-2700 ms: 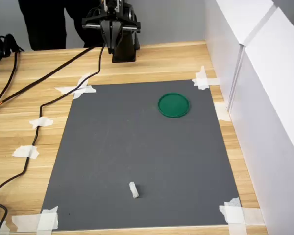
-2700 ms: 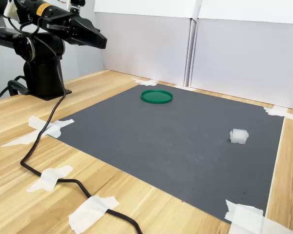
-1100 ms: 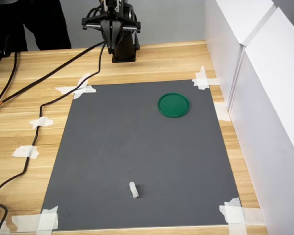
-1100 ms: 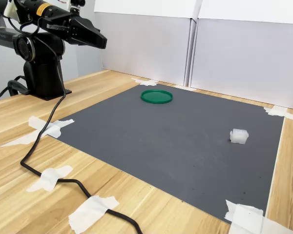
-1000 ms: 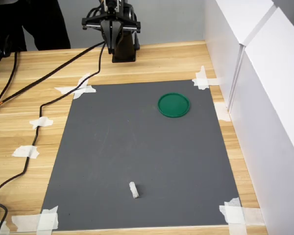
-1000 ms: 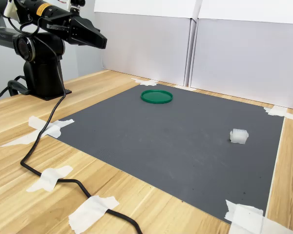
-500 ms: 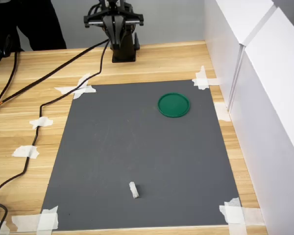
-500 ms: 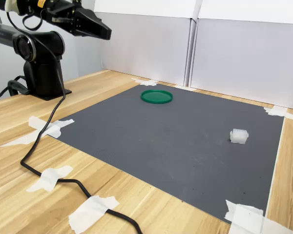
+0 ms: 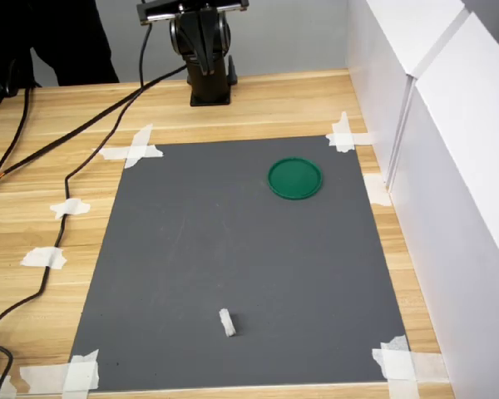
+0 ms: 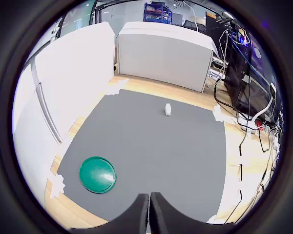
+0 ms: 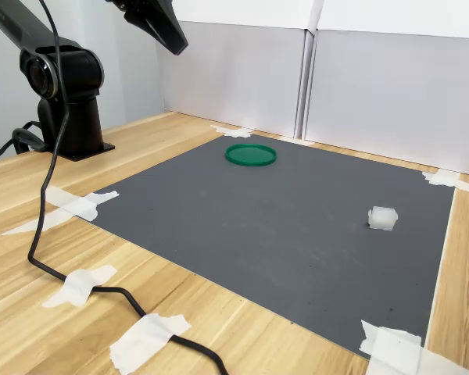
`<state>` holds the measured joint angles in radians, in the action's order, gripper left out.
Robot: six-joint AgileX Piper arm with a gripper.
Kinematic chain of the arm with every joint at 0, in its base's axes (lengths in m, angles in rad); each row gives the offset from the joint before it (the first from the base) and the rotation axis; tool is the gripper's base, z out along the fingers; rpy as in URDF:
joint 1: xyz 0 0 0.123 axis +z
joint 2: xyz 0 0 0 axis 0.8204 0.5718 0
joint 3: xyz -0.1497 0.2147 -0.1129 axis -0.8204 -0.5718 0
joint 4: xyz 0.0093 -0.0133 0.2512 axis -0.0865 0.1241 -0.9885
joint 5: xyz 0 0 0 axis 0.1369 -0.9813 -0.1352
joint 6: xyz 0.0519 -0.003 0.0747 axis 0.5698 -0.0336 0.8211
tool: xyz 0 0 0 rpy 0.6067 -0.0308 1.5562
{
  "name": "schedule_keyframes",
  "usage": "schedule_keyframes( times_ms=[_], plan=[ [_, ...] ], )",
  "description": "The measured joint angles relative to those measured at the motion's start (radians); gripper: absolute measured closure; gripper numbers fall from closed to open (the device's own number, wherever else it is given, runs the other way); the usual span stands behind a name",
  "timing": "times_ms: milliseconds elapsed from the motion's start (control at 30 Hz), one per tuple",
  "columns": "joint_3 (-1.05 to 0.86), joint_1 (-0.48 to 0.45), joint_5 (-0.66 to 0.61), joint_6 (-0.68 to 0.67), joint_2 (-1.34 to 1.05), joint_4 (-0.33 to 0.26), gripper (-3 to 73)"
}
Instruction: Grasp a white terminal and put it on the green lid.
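Observation:
The white terminal [image 9: 226,322] lies on the grey mat near its front edge in the first exterior view; it also shows in the second exterior view [image 11: 382,218] and in the wrist view [image 10: 168,109]. The green lid [image 9: 295,179] rests flat near the mat's far right corner in the first exterior view, and is seen too in the second exterior view [image 11: 250,155] and the wrist view [image 10: 97,174]. My gripper [image 11: 180,47] hangs high above the table's back edge, far from both. In the wrist view its fingers [image 10: 141,214] press together, holding nothing.
The grey mat [image 9: 233,249] is taped at its corners to a wooden table [image 9: 274,104]. White walls [image 9: 449,166] run along the first exterior view's right. The arm's black base [image 9: 209,79] stands at the back. Black cables [image 9: 58,191] trail over the left side. A person in dark clothing [image 9: 50,33] stands behind.
The arm has risen, carrying the gripper up and slightly out over the table. Its cable lifted with it. Terminal and lid have not moved.

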<state>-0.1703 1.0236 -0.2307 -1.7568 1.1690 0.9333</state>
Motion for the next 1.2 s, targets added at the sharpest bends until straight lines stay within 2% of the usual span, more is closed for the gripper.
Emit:
schedule_keyframes(
  times_ms=[200,333,467,667,867,1000,1067,1200],
  plan=[
    [0.095,0.000,-0.001,0.000,0.156,-0.001,71.1],
    [0.168,0.000,-0.016,0.001,0.276,0.020,71.1],
    [0.253,0.000,-0.023,-0.005,0.403,0.024,68.0],
    [0.379,0.000,-0.012,-0.013,0.604,0.024,53.1],
    [0.512,0.000,-0.011,0.040,0.769,0.024,28.9],
    [0.609,0.000,0.012,0.099,0.867,0.024,16.6],
    [0.664,0.000,0.014,0.124,0.916,0.024,13.2],
    [0.737,-0.002,0.003,0.149,1.003,0.027,11.6]
  ],
)
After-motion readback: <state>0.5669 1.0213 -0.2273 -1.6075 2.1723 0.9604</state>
